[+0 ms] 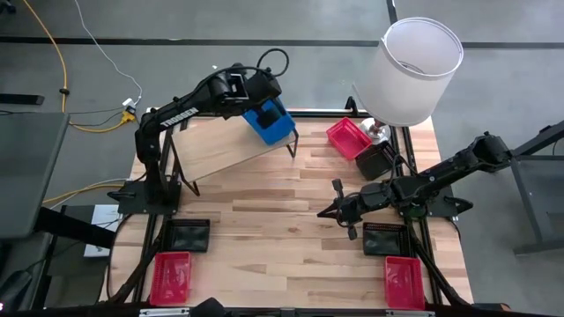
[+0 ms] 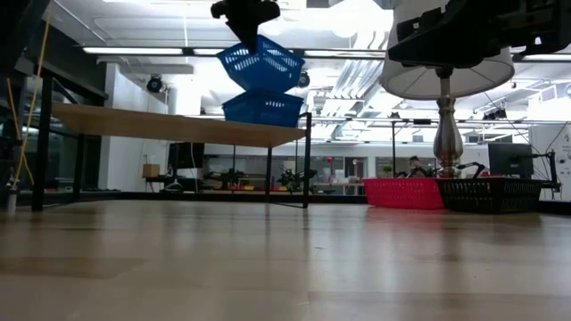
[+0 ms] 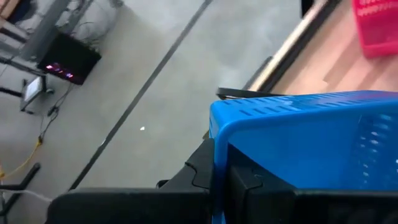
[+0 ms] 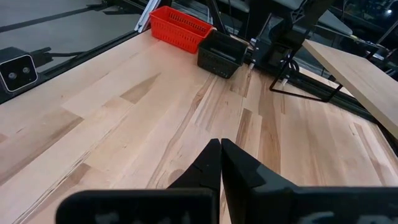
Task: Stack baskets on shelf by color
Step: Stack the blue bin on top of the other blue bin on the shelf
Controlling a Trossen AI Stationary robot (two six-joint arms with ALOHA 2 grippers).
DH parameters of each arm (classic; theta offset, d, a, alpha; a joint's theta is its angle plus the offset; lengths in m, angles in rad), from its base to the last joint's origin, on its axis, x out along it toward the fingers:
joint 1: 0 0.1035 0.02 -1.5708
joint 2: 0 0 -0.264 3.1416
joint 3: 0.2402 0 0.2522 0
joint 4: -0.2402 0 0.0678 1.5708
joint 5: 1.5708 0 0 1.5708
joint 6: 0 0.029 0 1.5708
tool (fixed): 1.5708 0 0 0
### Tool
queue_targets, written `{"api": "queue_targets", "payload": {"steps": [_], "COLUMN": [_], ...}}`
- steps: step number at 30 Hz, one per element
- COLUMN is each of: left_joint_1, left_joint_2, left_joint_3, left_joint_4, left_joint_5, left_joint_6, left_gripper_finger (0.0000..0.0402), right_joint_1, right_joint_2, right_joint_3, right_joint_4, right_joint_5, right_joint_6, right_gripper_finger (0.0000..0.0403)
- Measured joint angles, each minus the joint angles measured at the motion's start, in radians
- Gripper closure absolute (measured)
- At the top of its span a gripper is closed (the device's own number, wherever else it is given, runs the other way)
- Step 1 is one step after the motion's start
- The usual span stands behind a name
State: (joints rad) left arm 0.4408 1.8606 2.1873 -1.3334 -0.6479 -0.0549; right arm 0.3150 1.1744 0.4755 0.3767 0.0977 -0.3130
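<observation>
My left gripper [image 3: 221, 167] is over the right end of the shelf [image 2: 169, 125], shut on a blue basket [image 2: 261, 64]. That basket hangs tilted just above a second blue basket [image 2: 264, 110], which rests by its base on the shelf plank [image 1: 225, 148]. A red basket [image 1: 348, 136] and a black basket [image 1: 374, 161] lie on the table near the lamp. My right gripper [image 4: 221, 144] is shut on nothing and hovers well above the table's right middle [image 1: 330, 211]. My left gripper pinches the upper blue basket by a side wall at its rim [image 3: 219, 134], one finger inside [image 3: 252, 180] and one outside [image 3: 198, 169]. The fingers come from above, slanting down. The basket hangs tilted below them; I cannot tell whether its low corner [image 2: 234, 87] touches the basket beneath.
A lamp with a white shade [image 1: 412, 69] stands at the far right. Along the near edge lie a black basket [image 1: 188, 235] and a red one [image 1: 170, 277] on the left, and a black one [image 1: 385, 239] and a red one [image 1: 404, 282] on the right. Bare tabletop [image 1: 264, 229] spans the middle.
</observation>
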Motion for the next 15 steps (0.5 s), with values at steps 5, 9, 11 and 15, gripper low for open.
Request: {"api": "queue_targets", "payload": {"steps": [5,9,11,15], "left_joint_1": [0.0,0.0,0.0,0.0], "left_joint_2": [0.0,0.0,0.0,0.0], "left_joint_3": [0.0,0.0,0.0,0.0], "left_joint_4": [0.0,-0.001,-0.001,-0.002], "left_joint_5": [0.04,0.045,0.046,0.046], "left_joint_6": [0.022,0.016,0.013,0.006], "left_gripper_finger": [0.0398,0.0389,0.0383,0.0369], "right_joint_1": [0.0,0.0,0.0,0.0], "right_joint_2": [0.0,0.0,0.0,0.0], "right_joint_3": [0.0,0.0,0.0,0.0], "right_joint_4": [0.0,0.0,0.0,0.0], "right_joint_5": [0.0,0.0,0.0,0.0], "right_joint_6": [0.001,0.001,0.001,0.001], "right_gripper_finger": [0.0403,0.0403,0.0403,0.0403]}}
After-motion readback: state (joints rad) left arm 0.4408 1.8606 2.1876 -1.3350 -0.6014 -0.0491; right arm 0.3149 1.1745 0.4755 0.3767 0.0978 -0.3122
